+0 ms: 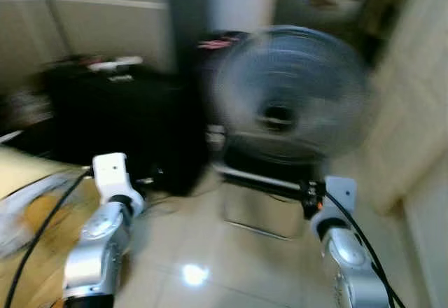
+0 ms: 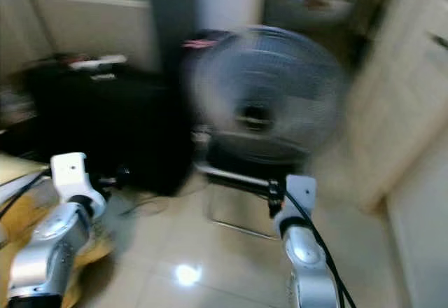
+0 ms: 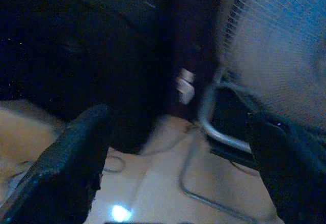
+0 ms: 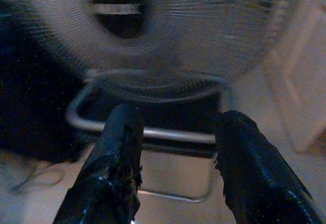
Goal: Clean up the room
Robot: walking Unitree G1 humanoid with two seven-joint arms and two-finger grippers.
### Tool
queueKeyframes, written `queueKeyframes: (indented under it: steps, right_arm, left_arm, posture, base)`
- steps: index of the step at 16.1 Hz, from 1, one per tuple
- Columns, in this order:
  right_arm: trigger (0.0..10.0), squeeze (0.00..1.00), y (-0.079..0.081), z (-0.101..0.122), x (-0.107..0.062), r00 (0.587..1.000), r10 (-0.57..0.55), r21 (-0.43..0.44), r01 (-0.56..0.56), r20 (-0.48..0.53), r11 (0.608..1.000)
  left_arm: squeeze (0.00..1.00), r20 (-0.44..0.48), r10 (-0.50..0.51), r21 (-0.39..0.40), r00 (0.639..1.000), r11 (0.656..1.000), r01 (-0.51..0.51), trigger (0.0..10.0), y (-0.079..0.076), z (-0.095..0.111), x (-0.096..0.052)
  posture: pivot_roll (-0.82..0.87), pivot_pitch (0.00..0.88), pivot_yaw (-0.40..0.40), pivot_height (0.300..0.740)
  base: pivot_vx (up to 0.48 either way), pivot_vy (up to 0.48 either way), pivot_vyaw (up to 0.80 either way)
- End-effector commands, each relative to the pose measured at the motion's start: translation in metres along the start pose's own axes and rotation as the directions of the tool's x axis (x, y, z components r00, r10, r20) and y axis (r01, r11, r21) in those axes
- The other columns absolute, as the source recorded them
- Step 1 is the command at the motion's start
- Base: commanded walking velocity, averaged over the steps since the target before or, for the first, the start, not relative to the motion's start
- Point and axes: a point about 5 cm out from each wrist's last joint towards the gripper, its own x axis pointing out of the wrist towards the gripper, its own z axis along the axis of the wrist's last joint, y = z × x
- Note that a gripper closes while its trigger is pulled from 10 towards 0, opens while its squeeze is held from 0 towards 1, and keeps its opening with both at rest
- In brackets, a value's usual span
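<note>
Straight ahead, at twelve o'clock, stands one floor fan [image 1: 290, 94] with a round wire grille, propped on a bent metal tube stand [image 1: 260, 182] on the glossy tiled floor [image 1: 203, 259]; the head views are blurred. One large black case [image 1: 119, 122] sits at about ten o'clock, with a few small things on its top too smeared to name. Both silver arms reach forward. The left wrist view shows the left claw [image 3: 178, 158] spread wide, holding nothing, and a white plug [image 3: 185, 84] against the dark gap between case and fan. The right wrist view shows the right claw [image 4: 175, 147] parted and empty before the stand's lower bar. At eight o'clock lies a yellowish surface [image 1: 35, 245] crossed by black cable [image 1: 42, 231].
</note>
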Motion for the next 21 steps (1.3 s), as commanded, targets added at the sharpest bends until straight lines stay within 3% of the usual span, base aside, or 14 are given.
queueKeyframes:
  steps: [1, 6, 9, 12, 21]
  right_arm:
    - [10.0, 0.00, -0.0033, 0.0015, -0.0013, 1.000, -0.011, -0.001, 0.011, 0.007, 1.000]
    - [10.0, 0.00, -0.0029, 0.0046, -0.0003, 1.000, 0.002, -0.028, -0.001, 0.018, 1.000]
    - [10.0, 0.00, -0.0013, 0.0050, 0.0000, 1.000, 0.021, -0.040, -0.020, 0.021, 0.999]
    - [10.0, 0.00, 0.0015, 0.0016, 0.0002, 0.999, 0.038, -0.041, -0.038, -0.002, 0.998]
    - [10.0, 0.00, 0.0015, 0.0003, 0.0000, 0.999, 0.031, -0.012, -0.031, -0.018, 0.999]
  left_arm:
    - [0.00, 0.009, -0.024, 0.006, 1.000, 1.000, 0.024, 10.0, -0.0065, 0.0027, 0.0010]
    - [0.00, 0.014, -0.024, 0.005, 1.000, 1.000, 0.024, 10.0, -0.0081, 0.0024, 0.0004]
    - [0.00, 0.022, -0.027, 0.031, 0.999, 0.999, 0.026, 10.0, -0.0095, 0.0031, -0.0001]
    - [0.00, 0.008, -0.018, 0.115, 1.000, 0.993, 0.017, 10.0, -0.0100, 0.0018, -0.0002]
    - [0.00, 0.003, -0.011, 0.123, 1.000, 0.992, 0.011, 10.0, -0.0096, 0.0009, 0.0002]
  posture:
    - [-0.05, 0.000, 0.040, 0.740]
    - [-0.06, 0.000, 0.033, 0.740]
    - [-0.06, 0.000, 0.031, 0.740]
    - [-0.06, 0.000, 0.033, 0.740]
    - [-0.06, 0.000, 0.036, 0.740]
  base:
    - [0.480, 0.000, -0.54]
    - [0.450, 0.000, 0.00]
    - [0.000, 0.000, 0.00]
    - [0.000, 0.000, 0.00]
    - [0.000, 0.000, 0.00]
